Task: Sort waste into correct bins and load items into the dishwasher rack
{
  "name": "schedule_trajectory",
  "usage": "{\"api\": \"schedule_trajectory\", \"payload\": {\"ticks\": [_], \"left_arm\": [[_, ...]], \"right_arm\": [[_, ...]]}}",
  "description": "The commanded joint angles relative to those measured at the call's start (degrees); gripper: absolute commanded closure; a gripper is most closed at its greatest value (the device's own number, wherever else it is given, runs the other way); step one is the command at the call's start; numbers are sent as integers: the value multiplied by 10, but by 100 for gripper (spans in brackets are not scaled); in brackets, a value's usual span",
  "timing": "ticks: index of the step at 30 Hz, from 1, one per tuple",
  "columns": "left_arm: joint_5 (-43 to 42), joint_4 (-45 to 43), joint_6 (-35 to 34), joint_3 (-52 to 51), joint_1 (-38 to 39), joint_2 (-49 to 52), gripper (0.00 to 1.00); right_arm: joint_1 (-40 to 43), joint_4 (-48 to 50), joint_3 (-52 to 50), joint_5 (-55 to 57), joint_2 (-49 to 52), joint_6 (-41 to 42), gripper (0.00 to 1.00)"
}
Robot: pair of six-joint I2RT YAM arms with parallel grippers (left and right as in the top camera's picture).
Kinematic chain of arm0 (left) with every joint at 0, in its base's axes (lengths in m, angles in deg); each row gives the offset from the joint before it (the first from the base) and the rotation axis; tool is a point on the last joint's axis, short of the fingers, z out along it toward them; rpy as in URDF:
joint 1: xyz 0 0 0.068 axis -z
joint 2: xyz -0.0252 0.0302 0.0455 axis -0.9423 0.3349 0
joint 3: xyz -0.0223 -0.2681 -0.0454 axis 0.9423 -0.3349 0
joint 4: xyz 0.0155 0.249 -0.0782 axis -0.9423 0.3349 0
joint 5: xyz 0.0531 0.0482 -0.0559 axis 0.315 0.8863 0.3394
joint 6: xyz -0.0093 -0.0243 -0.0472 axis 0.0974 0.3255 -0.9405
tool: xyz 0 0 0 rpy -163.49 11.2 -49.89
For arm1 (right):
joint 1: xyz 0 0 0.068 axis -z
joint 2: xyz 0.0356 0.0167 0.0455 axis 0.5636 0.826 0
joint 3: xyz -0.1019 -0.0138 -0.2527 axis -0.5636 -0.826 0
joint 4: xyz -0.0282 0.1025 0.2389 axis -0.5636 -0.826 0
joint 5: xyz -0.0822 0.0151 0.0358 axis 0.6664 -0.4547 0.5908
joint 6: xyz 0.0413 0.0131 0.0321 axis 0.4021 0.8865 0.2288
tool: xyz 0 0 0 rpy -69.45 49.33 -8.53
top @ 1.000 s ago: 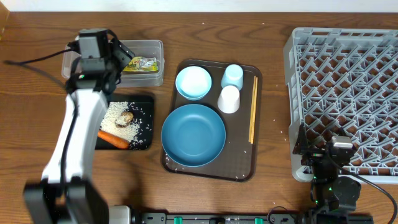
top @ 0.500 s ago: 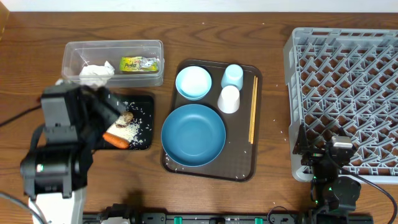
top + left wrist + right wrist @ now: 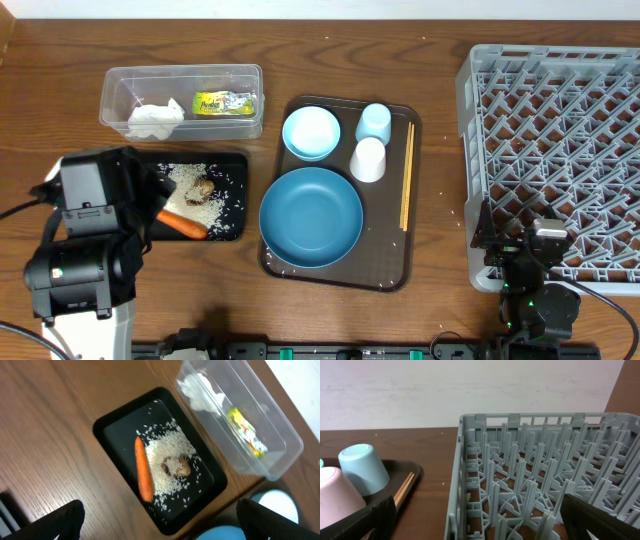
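A wooden worktop (image 3: pixel 60 100) carries everything. The grey dishwasher rack (image 3: pixel 555 150) stands to the right of the dark-brown serving tray (image 3: pixel 385 245). On the serving tray sit the large blue plate (image 3: pixel 311 217) at its near left and the pale-blue bowl (image 3: pixel 311 132) at its far left. The pale-blue cup (image 3: pixel 374 123) and whitish-pink cup (image 3: pixel 368 159) are at its far right, and the chopsticks (image 3: pixel 406 175) lie along its right edge.

Left of the serving tray, on the far side, the clear tub (image 3: pixel 120 90) holds the green-yellow wrapper (image 3: pixel 224 103) and the white tissue (image 3: pixel 153 117). Nearer, the black tray (image 3: pixel 225 160) holds the carrot (image 3: pixel 143 469), the brown food lump (image 3: pixel 176 466) and loose rice (image 3: pixel 167 450).

Only the left wrist view shows the whole carrot, lying beside the rice with the lump on top. From above, the left arm (image 3: pixel 85 260) covers the carrot's end. Only the right wrist view shows the rack's pegs from the side.

A second ago the left arm reached over the clear tub and hid the tissue. It has since drawn back toward the near edge, well left of the serving tray. The right arm (image 3: pixel 535 275) has not moved.

The left arm is folded upright and looks down on the black tray. The left fingers (image 3: pixel 55 522) are spread wide and empty. The right arm sits low, to the right of the serving tray at the rack's near corner. The right fingers (image 3: pixel 355 522) are also fully apart and hold nothing.
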Motion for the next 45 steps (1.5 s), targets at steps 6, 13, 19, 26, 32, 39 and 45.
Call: {"api": "schedule_trajectory", "payload": {"ticks": [6, 13, 19, 26, 32, 39, 45], "left_arm": [[13, 26, -27, 2, -11, 8, 2], [13, 26, -27, 2, -11, 10, 2], [13, 26, -27, 2, -11, 10, 2], [13, 26, -27, 2, -11, 10, 2], [13, 26, -27, 2, -11, 10, 2], [13, 26, -27, 2, -11, 10, 2], [13, 26, -27, 2, -11, 10, 2]], "right_arm": [[4, 34, -1, -43, -3, 50, 1], [3, 103, -1, -352, -3, 391, 1], [3, 137, -1, -358, -3, 602, 1], [3, 345, 9, -403, -3, 622, 1], [3, 286, 89, -376, 25, 576, 1], [3, 178, 259, -397, 189, 442, 1], [1, 82, 431, -474, 388, 342, 1]]}}
